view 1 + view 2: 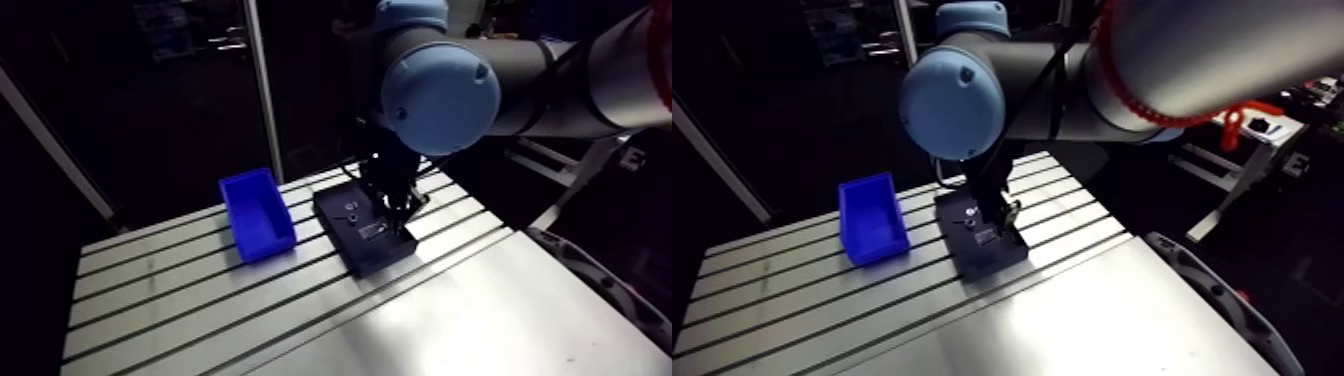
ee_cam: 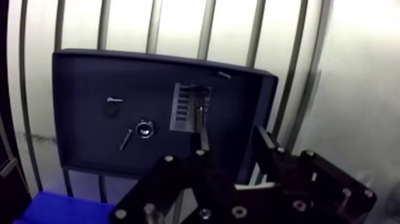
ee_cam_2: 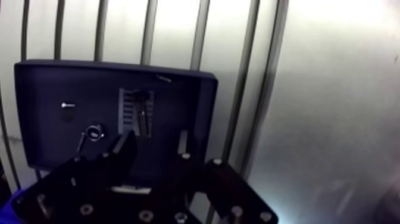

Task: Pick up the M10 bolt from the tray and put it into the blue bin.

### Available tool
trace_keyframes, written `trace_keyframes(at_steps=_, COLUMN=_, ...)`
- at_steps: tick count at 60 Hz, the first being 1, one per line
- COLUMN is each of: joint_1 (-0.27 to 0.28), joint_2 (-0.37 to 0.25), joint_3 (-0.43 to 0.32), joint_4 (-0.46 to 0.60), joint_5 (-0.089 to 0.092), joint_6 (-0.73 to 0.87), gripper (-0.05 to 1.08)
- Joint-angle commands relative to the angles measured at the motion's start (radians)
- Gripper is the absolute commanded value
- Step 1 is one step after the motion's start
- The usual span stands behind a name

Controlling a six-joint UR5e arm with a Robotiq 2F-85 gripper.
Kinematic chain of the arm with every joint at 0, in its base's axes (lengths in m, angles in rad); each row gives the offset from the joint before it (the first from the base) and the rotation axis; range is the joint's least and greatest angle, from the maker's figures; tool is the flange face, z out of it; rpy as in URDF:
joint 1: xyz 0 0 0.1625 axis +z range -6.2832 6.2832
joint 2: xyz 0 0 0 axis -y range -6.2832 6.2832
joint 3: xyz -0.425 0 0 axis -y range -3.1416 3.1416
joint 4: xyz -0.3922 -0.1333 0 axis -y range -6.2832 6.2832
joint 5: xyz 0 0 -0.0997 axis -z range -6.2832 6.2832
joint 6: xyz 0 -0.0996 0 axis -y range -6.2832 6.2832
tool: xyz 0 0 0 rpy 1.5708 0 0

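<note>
Steel-looking M10 bolt (image 2: 199,110) near the middle of the tray (image 2: 83,77), likely stiff, weighty and slick, so pinch across its shank; gripper (image 2: 231,138) hangs spread, empty.

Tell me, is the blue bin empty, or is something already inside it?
Empty, as far as the arm view shows: inside the blue bin only its bare blue floor and walls are visible, with nothing lying in it.
</note>
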Motion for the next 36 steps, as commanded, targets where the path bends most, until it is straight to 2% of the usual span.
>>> trace_keyframes(at_steps=1, joint_1=-0.001, joint_2=0.016, joint_3=0.000, joint_4=-0.016, joint_5=0.002, joint_6=0.003, gripper=0.52)
trace_keyframes(at_steps=36, joint_1=0.001, joint_2=0.042, joint_3=0.000, joint_4=-0.075, joint_5=0.004, joint_6=0.000, gripper=0.56)
